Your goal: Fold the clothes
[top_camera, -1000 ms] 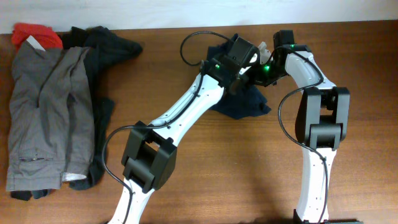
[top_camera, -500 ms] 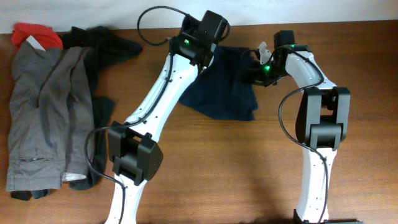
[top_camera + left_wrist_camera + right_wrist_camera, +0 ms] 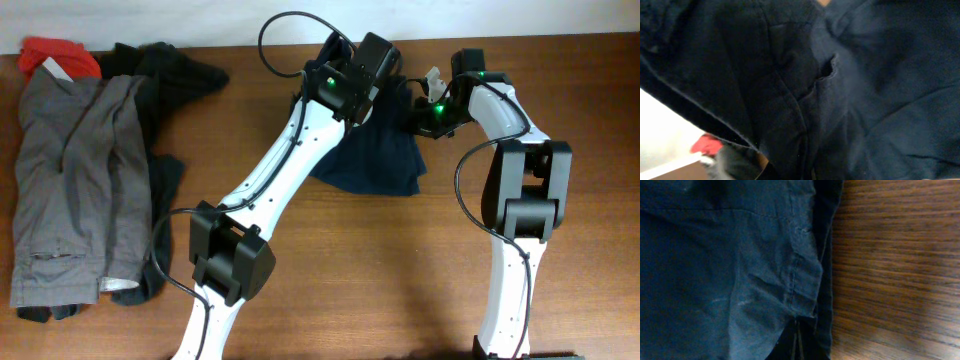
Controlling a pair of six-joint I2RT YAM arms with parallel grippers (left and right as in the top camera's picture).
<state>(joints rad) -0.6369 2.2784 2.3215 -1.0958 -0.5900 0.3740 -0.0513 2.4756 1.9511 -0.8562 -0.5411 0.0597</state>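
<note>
Navy-blue shorts [image 3: 375, 165] lie at the far middle of the wooden table [image 3: 580, 60]. Left gripper [image 3: 388, 85] and right gripper [image 3: 412, 100], close together, are clamped on the shorts' raised far part and their right edge, respectively.

"How many garments?"
"Four: one pair of navy shorts [image 3: 375, 165], one pair of grey trousers [image 3: 70, 180], one black garment [image 3: 175, 70], one small red piece [image 3: 55, 52]."
"Robot arms?"
"Two: left arm [image 3: 290, 160], right arm [image 3: 520, 190]. One wooden table [image 3: 400, 280]."
</note>
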